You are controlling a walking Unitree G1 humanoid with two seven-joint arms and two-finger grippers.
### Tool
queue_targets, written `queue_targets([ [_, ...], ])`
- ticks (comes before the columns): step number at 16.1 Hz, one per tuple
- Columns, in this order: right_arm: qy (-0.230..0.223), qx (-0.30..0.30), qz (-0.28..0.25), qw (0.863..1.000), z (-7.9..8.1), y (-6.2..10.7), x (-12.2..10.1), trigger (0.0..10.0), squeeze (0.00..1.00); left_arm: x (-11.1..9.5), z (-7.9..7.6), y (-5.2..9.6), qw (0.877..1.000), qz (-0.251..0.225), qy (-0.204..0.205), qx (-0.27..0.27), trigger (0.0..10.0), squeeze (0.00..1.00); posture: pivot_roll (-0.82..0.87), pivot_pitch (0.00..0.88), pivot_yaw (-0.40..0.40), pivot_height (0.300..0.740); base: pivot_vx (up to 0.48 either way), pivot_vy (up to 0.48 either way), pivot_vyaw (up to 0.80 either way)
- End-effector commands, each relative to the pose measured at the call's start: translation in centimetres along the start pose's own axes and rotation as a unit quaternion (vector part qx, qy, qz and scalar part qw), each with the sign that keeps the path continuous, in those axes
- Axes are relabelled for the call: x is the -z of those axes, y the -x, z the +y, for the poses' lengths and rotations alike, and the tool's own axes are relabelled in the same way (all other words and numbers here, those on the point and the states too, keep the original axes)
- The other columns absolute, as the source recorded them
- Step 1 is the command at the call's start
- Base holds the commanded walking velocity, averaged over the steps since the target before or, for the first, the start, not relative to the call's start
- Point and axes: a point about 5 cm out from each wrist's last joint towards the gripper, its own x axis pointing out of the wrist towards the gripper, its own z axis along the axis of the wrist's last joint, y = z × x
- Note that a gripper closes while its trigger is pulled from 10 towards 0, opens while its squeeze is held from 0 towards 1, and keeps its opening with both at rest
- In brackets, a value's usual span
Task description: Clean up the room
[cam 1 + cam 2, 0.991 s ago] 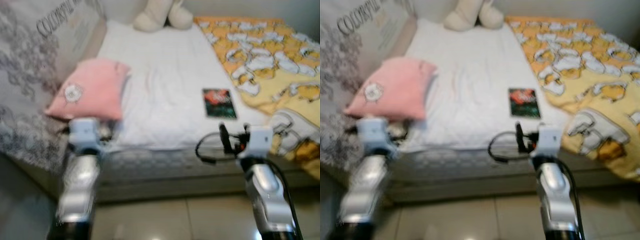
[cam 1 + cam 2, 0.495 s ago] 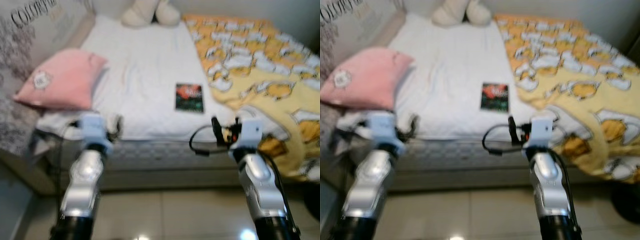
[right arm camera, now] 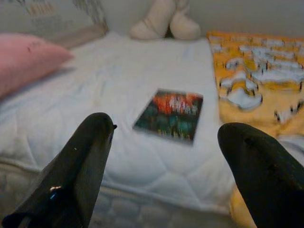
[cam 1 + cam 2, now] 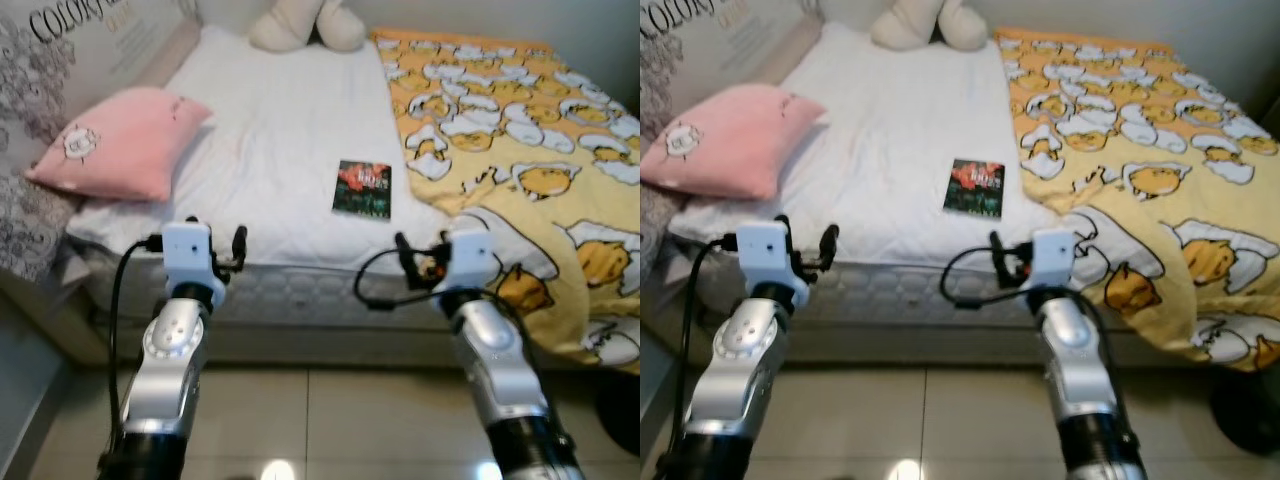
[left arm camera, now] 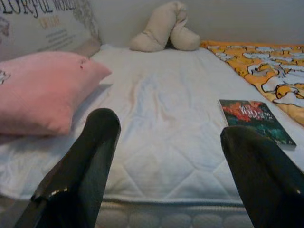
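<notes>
1. Holding both arms out toward the bed's (image 4: 300, 190) near edge, I have my left gripper (image 5: 166, 156) and right gripper (image 3: 166, 156) spread wide, each empty.
2. My task's book (image 4: 363, 188) lies flat on the white mattress, just beside the yellow duvet (image 4: 510, 130).
3. My pink pillow (image 4: 115, 140) sits well left of it; a cream plush toy (image 4: 305, 22) rests at the far end.

The book's (image 3: 170, 115) cover lettering looks too blurred to read.

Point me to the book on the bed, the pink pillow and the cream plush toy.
Dark paperback book (image 4: 362, 188), left eye view, cover centre.
Pink pillow (image 4: 118, 143), left eye view, middle of its top face.
Cream plush toy (image 5: 164, 28), left wrist view, body.
</notes>
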Motion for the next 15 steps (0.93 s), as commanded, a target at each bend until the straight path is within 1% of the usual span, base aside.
queue_targets([
  [1,0.012,0.004,-0.006,1.000,-0.6,-0.2,-0.4,10.0,0.00,-0.6,-0.5,-0.5,1.000,-0.015,0.006,0.008,10.0,0.00,0.03,0.000,-0.046,0.740,0.480,0.000,0.00],
  [3,0.017,0.003,-0.006,1.000,-0.6,-0.5,-0.4,10.0,0.00,-0.7,-0.7,-0.6,1.000,-0.018,0.009,0.011,10.0,0.00,0.02,0.000,-0.050,0.740,0.480,0.000,0.00],
  [6,0.028,-0.002,-0.012,1.000,-0.5,-0.7,-0.7,10.0,0.00,-1.0,-1.5,-1.1,0.999,-0.024,0.011,0.025,10.0,0.00,0.01,0.000,-0.046,0.740,0.480,0.000,0.00],
  [7,0.029,-0.002,-0.012,1.000,-0.5,-0.7,-0.7,10.0,0.00,-1.0,-1.6,-1.1,0.999,-0.026,0.010,0.028,10.0,0.00,0.01,0.000,-0.046,0.740,0.480,0.000,0.00],
  [13,0.028,-0.006,-0.011,1.000,-0.1,-1.0,-0.4,10.0,0.00,-1.2,-1.1,-1.0,0.999,-0.029,0.007,0.024,10.0,0.00,0.03,0.000,-0.040,0.740,0.480,0.000,0.00],
  [15,0.019,0.016,-0.017,1.000,-0.6,-0.9,-0.4,10.0,0.00,-1.1,-1.1,-1.6,0.999,-0.025,0.015,0.033,10.0,0.00,0.01,0.000,-0.028,0.740,0.480,0.000,0.00],
])
